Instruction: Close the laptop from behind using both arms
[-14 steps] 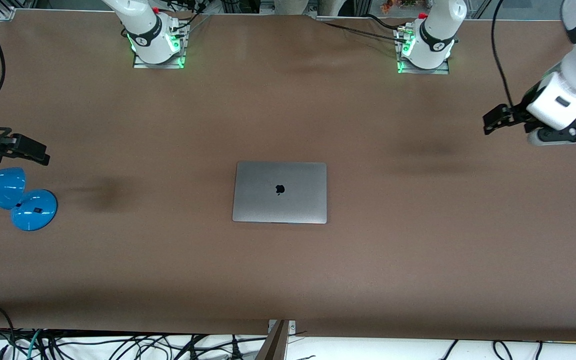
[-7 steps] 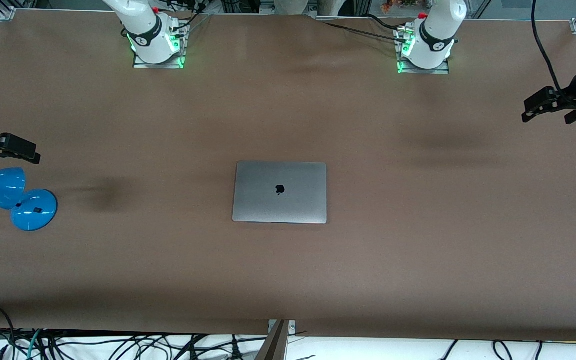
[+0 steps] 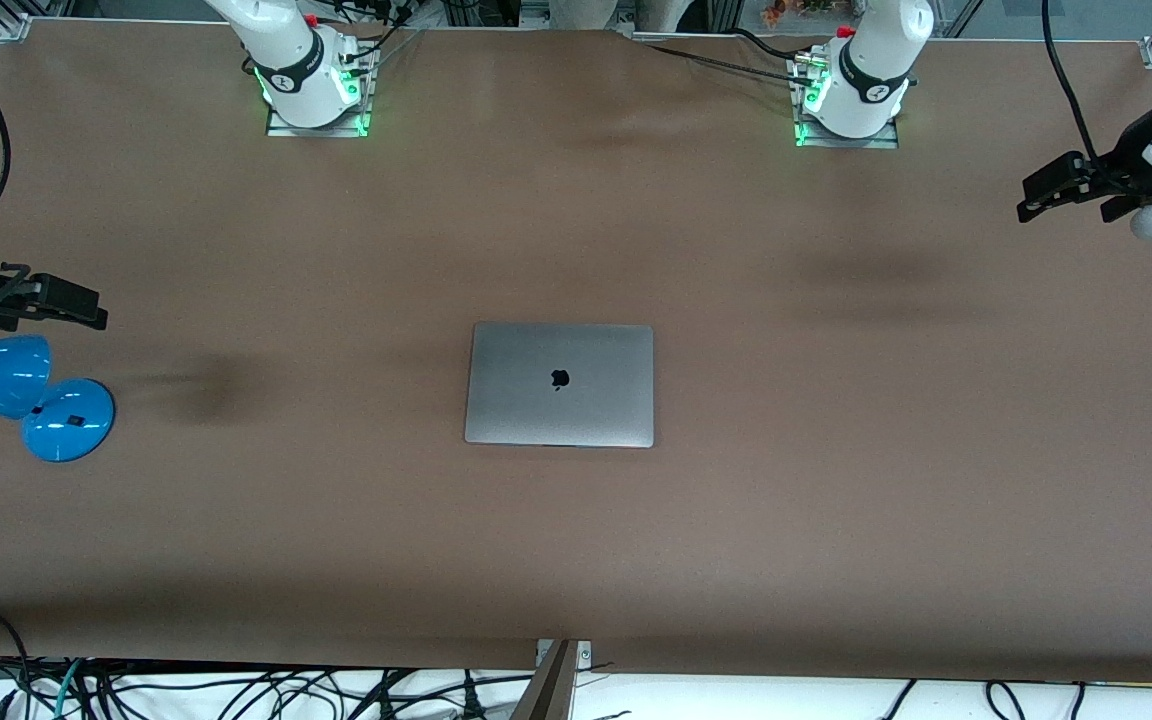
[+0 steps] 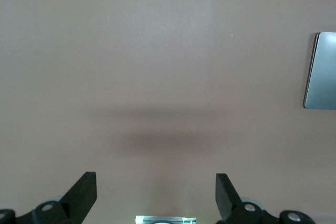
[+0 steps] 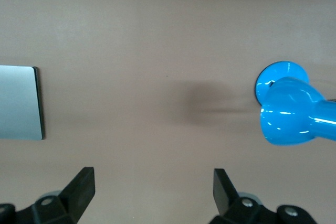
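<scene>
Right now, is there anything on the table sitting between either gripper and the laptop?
Nothing visible does. The laptop lies shut in the middle of the table, bare surface all round it. The left gripper hangs open at its end of the table. The right gripper hangs open above the blue lamp, which stands clear of any straight path.

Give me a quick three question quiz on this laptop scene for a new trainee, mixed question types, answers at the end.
1. True or false: the laptop lies shut.
2. The blue lamp sits toward which arm's end of the table? A) left arm's B) right arm's
3. Fill in: the left gripper and the right gripper both have their jaws ____.

Key: 1 true, lid down and logo up. 2 B. 3 open, each over bare table, holding nothing.
</scene>
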